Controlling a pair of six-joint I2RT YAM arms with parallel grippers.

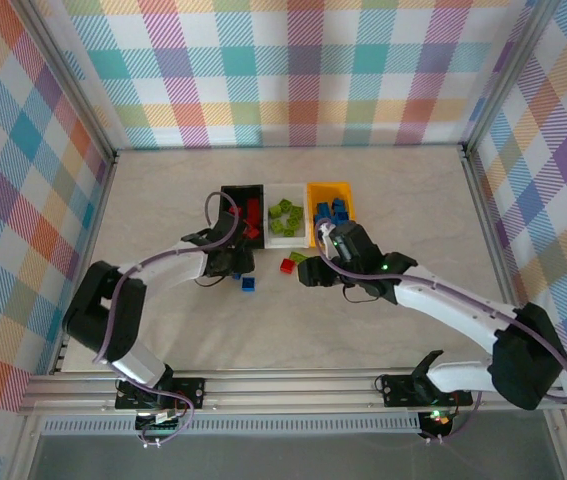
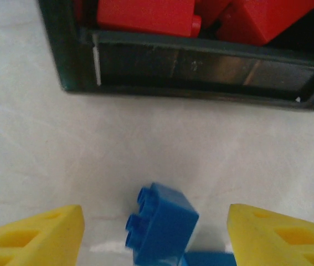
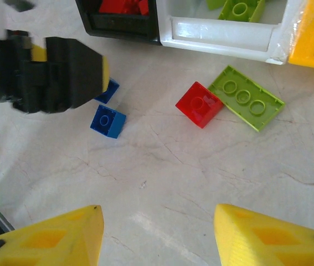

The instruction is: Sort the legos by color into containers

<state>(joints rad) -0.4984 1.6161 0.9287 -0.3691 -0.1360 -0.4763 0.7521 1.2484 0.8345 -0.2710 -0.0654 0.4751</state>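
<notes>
**Status.** The left tool (image 2: 155, 235) stands at medium width, one finger on each side of a blue brick (image 2: 162, 221) at the bottom centre of the left wrist view. Bare counter (image 2: 90, 166) shows on both sides of the brick, so no contact is made. A second blue brick (image 2: 207, 259) lies just beside it at the bottom edge. The right tool (image 3: 158, 233) also stands at medium width and holds nothing.

**Location of parts.** In the top view three bins stand in a row at centre:
- the black bin (image 1: 225, 192), holding red bricks
- the white bin (image 1: 273, 240), holding lime green bricks
- the orange-yellow bin (image 1: 313, 188), holding blue bricks

A red brick (image 3: 199, 103) and a lime green plate (image 3: 246, 97) lie touching on the counter, in the upper right of the right wrist view.

**Handling.** The bricks are judged light, rigid and smooth-walled, and not fragile.
- Grip the blue brick on two opposite flat side walls, below the studs.
- The brick lies turned at an angle to the fingers. A pinch on its corners is likely to make it twist or skid out.
- The neighbouring brick sits close to the right-hand finger and may be nudged.
</notes>
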